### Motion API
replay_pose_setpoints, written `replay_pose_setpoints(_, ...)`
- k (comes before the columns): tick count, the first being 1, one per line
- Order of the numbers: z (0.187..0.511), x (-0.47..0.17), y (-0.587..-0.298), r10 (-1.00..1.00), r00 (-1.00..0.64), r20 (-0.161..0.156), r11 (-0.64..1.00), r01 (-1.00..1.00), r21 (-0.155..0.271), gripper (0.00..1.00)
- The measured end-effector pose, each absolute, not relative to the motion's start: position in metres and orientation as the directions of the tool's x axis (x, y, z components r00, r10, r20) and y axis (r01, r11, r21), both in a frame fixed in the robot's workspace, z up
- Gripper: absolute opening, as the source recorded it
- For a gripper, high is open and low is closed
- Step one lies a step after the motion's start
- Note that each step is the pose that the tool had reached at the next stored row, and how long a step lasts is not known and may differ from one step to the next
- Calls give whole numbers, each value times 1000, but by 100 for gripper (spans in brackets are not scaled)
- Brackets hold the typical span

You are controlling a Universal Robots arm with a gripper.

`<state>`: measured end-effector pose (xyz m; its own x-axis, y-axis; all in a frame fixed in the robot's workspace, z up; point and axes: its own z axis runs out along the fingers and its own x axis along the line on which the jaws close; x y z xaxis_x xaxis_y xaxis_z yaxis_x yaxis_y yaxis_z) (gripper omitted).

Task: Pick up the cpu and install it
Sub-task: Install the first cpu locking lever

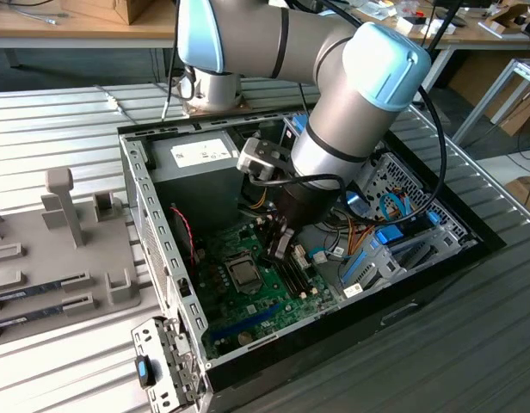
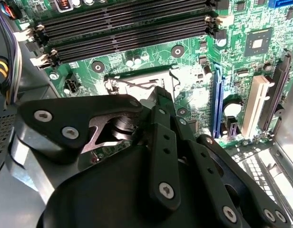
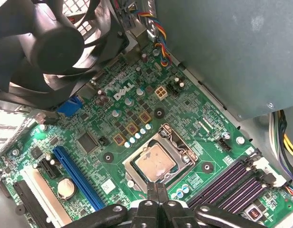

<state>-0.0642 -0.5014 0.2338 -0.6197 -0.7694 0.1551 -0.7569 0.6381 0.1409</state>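
— Fingers first. What do we record?

— In the first wrist view the gripper has its two black fingers pressed together, nothing between them, tips poised just above the near edge of the socket. We judge the hold has been let go.

— And the cpu?

— We find the cpu lying flat in the socket, square to its metal frame, a dull coppery-silver plate with a smeared sheen. In the exterior view it shows as a small grey square on the motherboard, just beside the gripper.

— Seated, then?

— It appears so; whether the retaining frame is latched we cannot tell.

— Surroundings?

— Green board studded with small cylindrical capacitors; long dark memory slots near the socket, a blue expansion slot further off, a black fan above. The open steel case rests on a ribbed metal table, laid on its side, we judge, to give access from above.
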Motion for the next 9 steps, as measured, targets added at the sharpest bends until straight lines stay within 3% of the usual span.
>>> replay_pose_setpoints(9, 226, -64, -501, -769, -620, 158, 639, -757, 140, 11)
